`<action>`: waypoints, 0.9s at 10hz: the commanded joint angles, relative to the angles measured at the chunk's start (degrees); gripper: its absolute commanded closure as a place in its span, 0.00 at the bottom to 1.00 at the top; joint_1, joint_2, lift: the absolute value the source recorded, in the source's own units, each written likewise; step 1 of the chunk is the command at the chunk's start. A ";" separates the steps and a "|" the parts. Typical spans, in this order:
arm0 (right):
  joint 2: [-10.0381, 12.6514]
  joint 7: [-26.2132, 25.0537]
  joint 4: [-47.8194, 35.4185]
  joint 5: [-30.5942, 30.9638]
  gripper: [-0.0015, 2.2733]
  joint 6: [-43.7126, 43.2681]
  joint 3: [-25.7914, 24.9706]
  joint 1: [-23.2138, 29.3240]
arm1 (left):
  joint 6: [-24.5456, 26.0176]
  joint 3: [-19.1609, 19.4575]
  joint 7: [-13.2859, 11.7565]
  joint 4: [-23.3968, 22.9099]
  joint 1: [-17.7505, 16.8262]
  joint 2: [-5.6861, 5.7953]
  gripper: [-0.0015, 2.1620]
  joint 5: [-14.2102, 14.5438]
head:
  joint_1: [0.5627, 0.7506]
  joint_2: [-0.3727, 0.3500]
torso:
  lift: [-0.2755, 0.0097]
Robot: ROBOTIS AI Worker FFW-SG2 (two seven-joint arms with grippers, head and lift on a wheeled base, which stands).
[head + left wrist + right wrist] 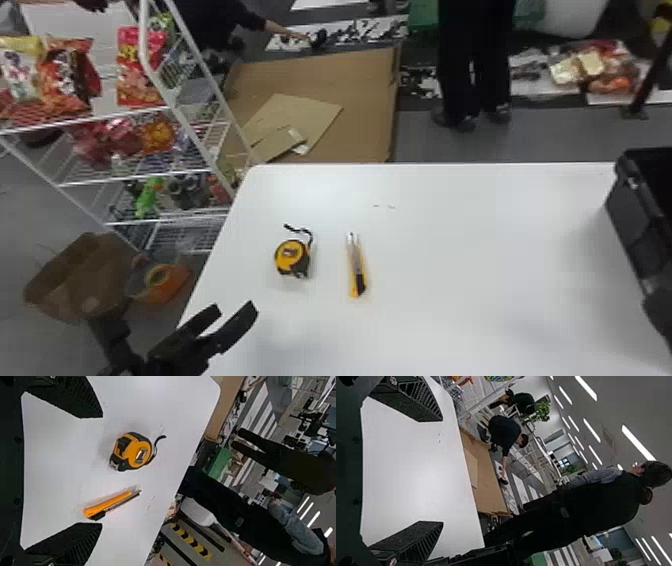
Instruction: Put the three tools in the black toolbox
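My left gripper point(235, 315) stands open at the table's near left corner, with a yellow-and-black tape measure point(291, 257) beyond it. A yellow utility knife point(357, 265) lies to the right of the tape measure, not touching it. In the left wrist view, the open left gripper point(101, 470) has nothing between its fingers; the tape measure point(132, 452) and knife point(113, 503) lie past the fingertips. The black toolbox point(645, 225) stands at the table's right edge, its inside mostly hidden. Over the white table, my right gripper point(442, 471) is open and holds nothing.
The white table point(480, 240) has free room between the knife and the toolbox. A wire shelf point(135, 175) with snack bags stands off the table's left edge, a cardboard box point(75, 280) below it. Flat cardboard point(320, 75) lies on the floor beyond the table.
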 commanded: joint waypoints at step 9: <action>-0.30 1.24 -0.35 0.97 0.03 -0.30 2.46 0.83 | -9.51 -9.47 12.77 0.51 -3.22 -0.25 0.00 -13.72 | 0.70 0.94 | 0.77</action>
